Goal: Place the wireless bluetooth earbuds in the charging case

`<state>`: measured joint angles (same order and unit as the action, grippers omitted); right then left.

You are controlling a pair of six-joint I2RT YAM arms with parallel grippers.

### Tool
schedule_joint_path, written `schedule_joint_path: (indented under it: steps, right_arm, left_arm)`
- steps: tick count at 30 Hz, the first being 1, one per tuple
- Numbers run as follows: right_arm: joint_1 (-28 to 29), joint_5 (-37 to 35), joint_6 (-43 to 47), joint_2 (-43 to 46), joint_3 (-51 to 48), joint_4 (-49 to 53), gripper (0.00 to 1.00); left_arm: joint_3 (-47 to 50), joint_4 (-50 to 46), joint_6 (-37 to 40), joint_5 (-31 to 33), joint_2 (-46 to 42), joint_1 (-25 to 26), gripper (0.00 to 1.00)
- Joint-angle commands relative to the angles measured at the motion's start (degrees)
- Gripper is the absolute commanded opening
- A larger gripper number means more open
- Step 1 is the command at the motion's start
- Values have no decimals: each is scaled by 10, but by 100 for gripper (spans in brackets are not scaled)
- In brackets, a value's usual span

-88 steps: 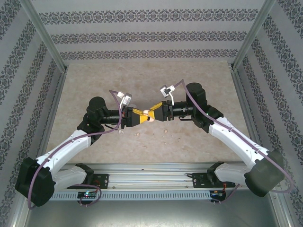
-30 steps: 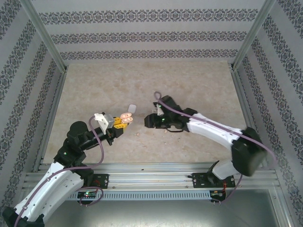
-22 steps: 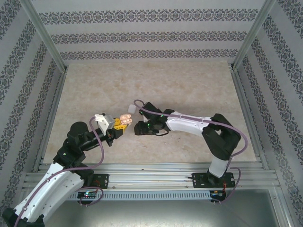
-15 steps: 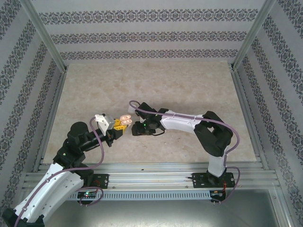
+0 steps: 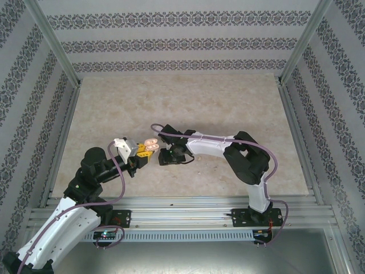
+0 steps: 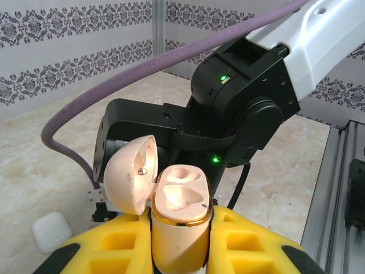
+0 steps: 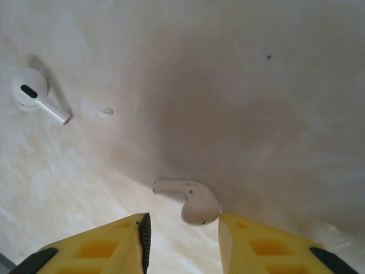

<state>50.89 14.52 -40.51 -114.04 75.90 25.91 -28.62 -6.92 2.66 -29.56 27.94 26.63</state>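
Yellow-fingered, the left gripper (image 6: 179,220) was clamped on the lower body of the charging case (image 6: 181,200), holding it upright above the table. Its lid (image 6: 128,174) was swung open toward nine o'clock and both sockets were bare.

In the overhead view the right gripper (image 5: 165,155) sat low, just beside the case at about four o'clock.

From the right wrist camera I saw that gripper (image 7: 182,221) with its jaws apart, straddling one earbud (image 7: 194,206) lying flat on the pale marbled table (image 7: 256,85). The earbud's bulb lay hard against the three o'clock finger, possibly touching it, though I could not be sure from this angle. Its stem pointed toward nine o'clock. The second earbud (image 7: 31,91) lay well apart, at about ten o'clock.

I judged the main risk to be the off-centre pick. If the jaws came together, one finger would likely meet the bulb first, and the small, glossy piece could roll, spin or squirt out across the table.

A grip on the bulb's edge alone could also leave the stem at an unknown angle, so it might jam at the socket mouth.

With the two arms so near, a careless lift could knock the case or flip the lid shut.
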Motion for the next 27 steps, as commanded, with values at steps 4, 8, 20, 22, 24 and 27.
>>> schedule_joint_path:
  steps: [4, 8, 20, 22, 24, 27]
  right_arm:
    - [5, -39, 36, -21, 34, 53, 36]
    - [5, -61, 59, -21, 39, 78, 35]
    - [-7, -103, 157, -14, 51, 134, 28]
    - [-13, -104, 186, -10, 51, 141, 30]
    - [-21, -117, 214, -6, 54, 157, 32]
    - [-39, -137, 237, 5, 55, 180, 34]
  left_arm:
    - [4, 6, 11, -8, -7, 6, 0]
    - [6, 9, 10, -8, -6, 5, 0]
    - [10, 14, 6, -9, -6, 5, 0]
    - [10, 16, 4, -10, -6, 5, 0]
    - [9, 14, 4, -11, -6, 5, 0]
    - [9, 13, 2, -10, -6, 5, 0]
